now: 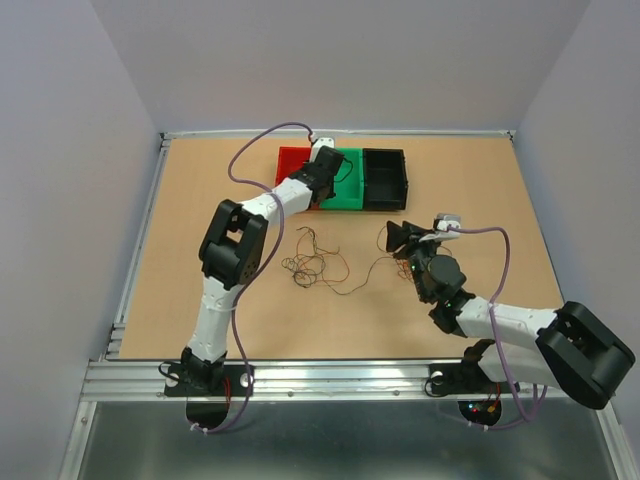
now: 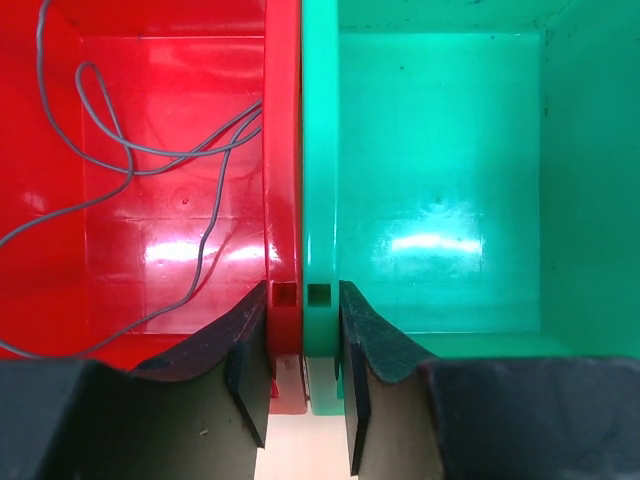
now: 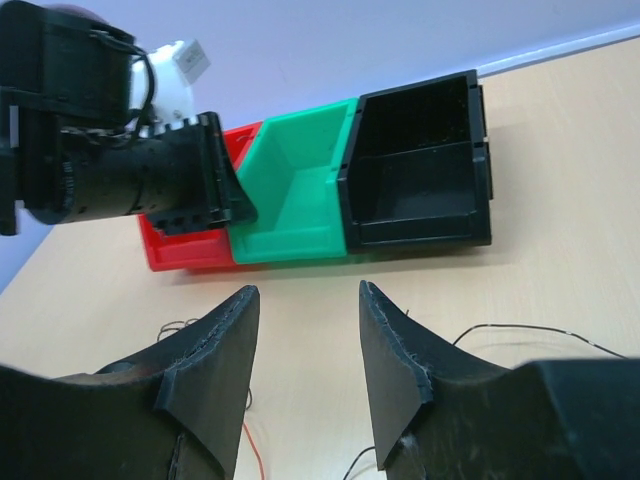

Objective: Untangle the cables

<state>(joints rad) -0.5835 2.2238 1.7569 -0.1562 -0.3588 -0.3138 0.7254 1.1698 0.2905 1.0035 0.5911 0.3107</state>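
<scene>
Well forward, left fingers [image 2: 248,350] pinch adjoining bin walls [image 2: 284,150]; right fingers [image 3: 215,370] hover spread

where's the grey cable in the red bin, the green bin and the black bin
grey cable [image 2: 207,232], left wrist view, on its strand running downward
green bin [image 3: 290,240], right wrist view, on its front wall
black bin [image 3: 420,228], right wrist view, on its front wall

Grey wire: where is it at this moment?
In the left wrist view, the grey wire lies looped inside the red bin, left of the green bin.
</scene>
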